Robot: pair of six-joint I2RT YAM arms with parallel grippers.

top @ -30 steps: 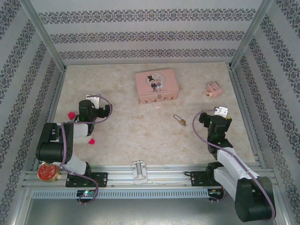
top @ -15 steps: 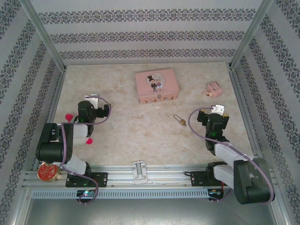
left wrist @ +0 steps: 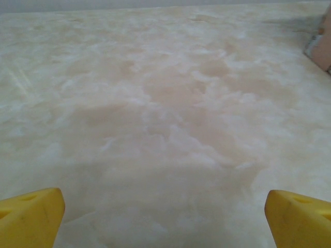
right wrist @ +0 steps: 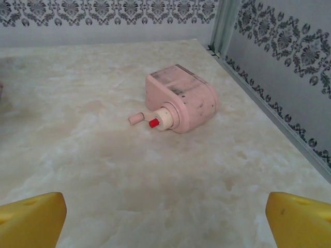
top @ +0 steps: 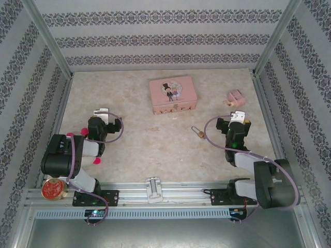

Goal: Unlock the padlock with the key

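Though both arms sit low over the table [top: 145, 150], neither one holds anything. The left gripper [left wrist: 165, 219] stands wide, its yellow fingertips [left wrist: 31, 219] at the bottom corners of its wrist view with bare marbled surface between them. The right gripper [right wrist: 165, 219] is spread just as wide over bare surface.

A little nearer the bases, the padlock [top: 199, 133] lies flat on the table between the two arms. It is near the right gripper, to its left, and well apart from the left gripper. The thin shackle points away from the bases and the brass body lies toward them. The key cannot be made out at this size, so whether it lies beside the padlock or sits in it cannot be told.

The padlock is likely rigid, light and smooth, so it may skid or spin on the slick surface when nudged. The body looks like the part to pinch, across its narrow sides, leaving the end opposite the shackle free for the key. The shackle seems too thin and round to give a steady hold. The key, being a sliver, would probably be hard to lift off the table and easy to drop.

Farther back stands the pink tin [top: 173, 94]. The pink lump [top: 236, 98] sits off to the right, ahead of the right gripper.
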